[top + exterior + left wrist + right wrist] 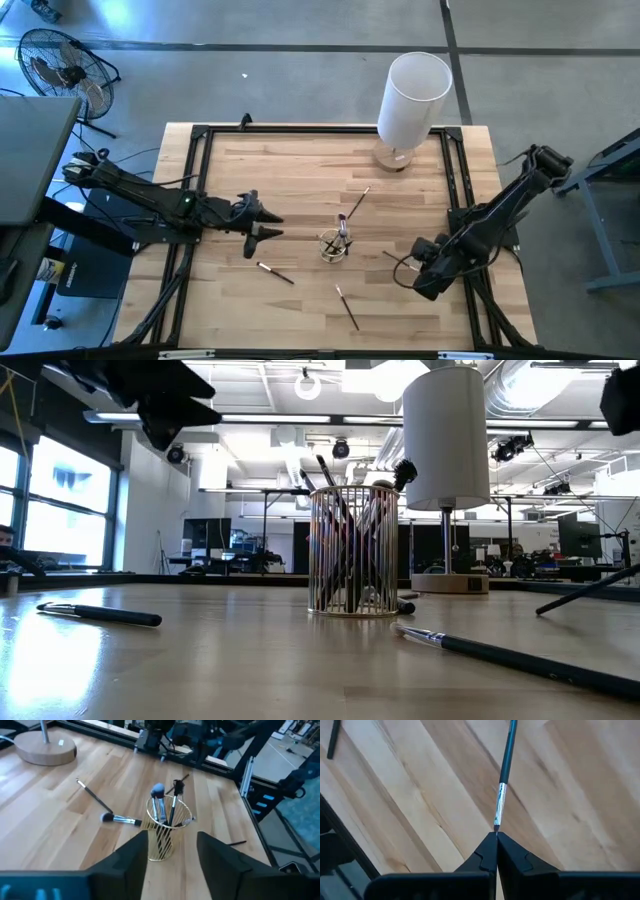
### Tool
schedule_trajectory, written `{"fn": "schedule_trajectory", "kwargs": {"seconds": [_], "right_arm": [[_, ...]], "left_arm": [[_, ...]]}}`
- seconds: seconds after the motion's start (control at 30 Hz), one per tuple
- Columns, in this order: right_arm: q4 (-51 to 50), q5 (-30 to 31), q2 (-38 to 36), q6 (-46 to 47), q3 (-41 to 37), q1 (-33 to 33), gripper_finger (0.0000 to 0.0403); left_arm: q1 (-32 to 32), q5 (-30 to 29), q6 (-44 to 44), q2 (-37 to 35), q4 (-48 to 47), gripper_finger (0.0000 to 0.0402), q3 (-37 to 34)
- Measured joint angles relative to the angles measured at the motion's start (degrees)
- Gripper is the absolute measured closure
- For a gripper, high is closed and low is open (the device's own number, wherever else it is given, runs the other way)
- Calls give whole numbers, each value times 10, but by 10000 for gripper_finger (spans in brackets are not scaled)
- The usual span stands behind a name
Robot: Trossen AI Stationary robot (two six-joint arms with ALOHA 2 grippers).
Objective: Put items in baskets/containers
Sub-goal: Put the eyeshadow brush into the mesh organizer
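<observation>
High view puts the ribbed clear cup [334, 245] mid-table, several brushes [342, 227] standing in it. Left gripper [268, 224] hovers just left of the cup, fingers spread and empty. Right gripper [496, 836], near the table's right edge, is closed and empty above a dark-handled brush [504, 775] on the table. Loose brushes lie near-left [274, 271], near-centre [347, 306] and far of the cup [358, 202].

You've got the high view straight down over the whole counter [300, 180], both arms in frame. The low view sits at counter level, close to the cup [352, 550], facing the room behind. The left wrist view looks forward and down at that same cup [167, 827]. The right wrist view is tight on a brush [503, 780], near the wood.
</observation>
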Motion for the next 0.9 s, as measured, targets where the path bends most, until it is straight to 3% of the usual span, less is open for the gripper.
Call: {"fn": "schedule_trajectory", "kwargs": {"seconds": [0.2, 0.43, 0.67, 0.9], "right_arm": [[-96, 23, 0, -52, 77, -22, 403], [-179, 56, 0, -110, 153, -61, 403], [-187, 76, 0, -163, 191, -94, 403], [-214, 86, 2, -152, 194, -102, 403]], "left_arm": [[0, 8, 32, 58, 28, 205, 14], [0, -16, 130, 137, -1, 204, 124], [5, -72, 182, 212, -56, 204, 243], [35, -35, 179, 273, -67, 204, 313]]}}
